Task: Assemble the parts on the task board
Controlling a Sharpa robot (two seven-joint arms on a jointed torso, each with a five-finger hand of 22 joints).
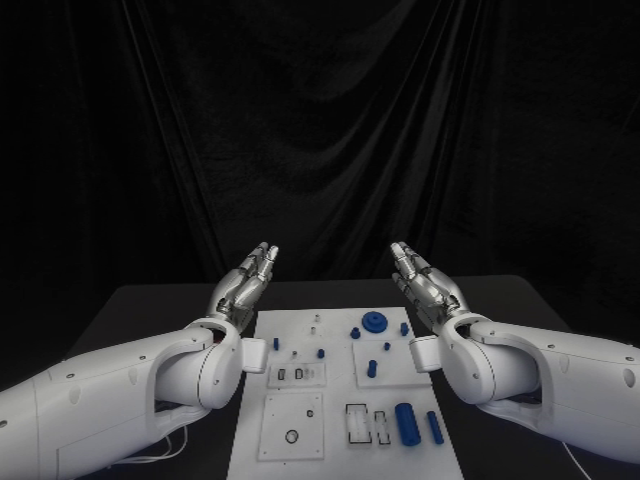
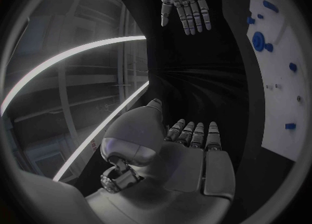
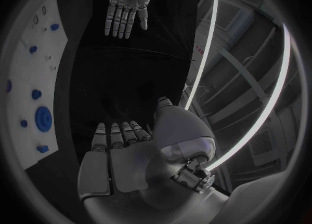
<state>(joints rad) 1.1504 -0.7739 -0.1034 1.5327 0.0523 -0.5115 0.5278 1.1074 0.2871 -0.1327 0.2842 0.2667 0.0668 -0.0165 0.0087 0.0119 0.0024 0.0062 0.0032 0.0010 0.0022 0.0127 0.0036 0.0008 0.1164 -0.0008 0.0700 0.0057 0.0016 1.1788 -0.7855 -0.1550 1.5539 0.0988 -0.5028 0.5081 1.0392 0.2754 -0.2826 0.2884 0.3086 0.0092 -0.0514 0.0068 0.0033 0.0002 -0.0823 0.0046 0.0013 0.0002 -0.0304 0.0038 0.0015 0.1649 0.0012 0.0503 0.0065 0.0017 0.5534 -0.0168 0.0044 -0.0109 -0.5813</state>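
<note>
While both arms are reaching forward over the black tabletop (image 1: 147,300), the white task board (image 1: 338,395) is lying flat between them, a smooth matte rectangular plate with its long axis running away from the robot toward the dark curtain (image 1: 320,130). Small blue parts are sitting on the task board: a round disc-shaped part (image 1: 374,322) near its far end, two cylinder parts (image 1: 407,424) lying side by side near its near right corner with their long axes running along the board's length, and several small pegs (image 1: 371,368) scattered around its middle. Shallow outlined recesses (image 1: 291,437) are showing on the board's near left portion.

Just left of the task board's far end, the left hand (image 1: 248,281) is hanging above the tabletop, silver and segmented, its fingers straight, close together and holding nothing. Just right of the board's far end, the right hand (image 1: 424,279) is mirroring it, fingers extended, close together and empty, palm facing the board. Neither hand is touching the board. Bare black tabletop is lying beyond the board's far edge and along both of its long sides.
</note>
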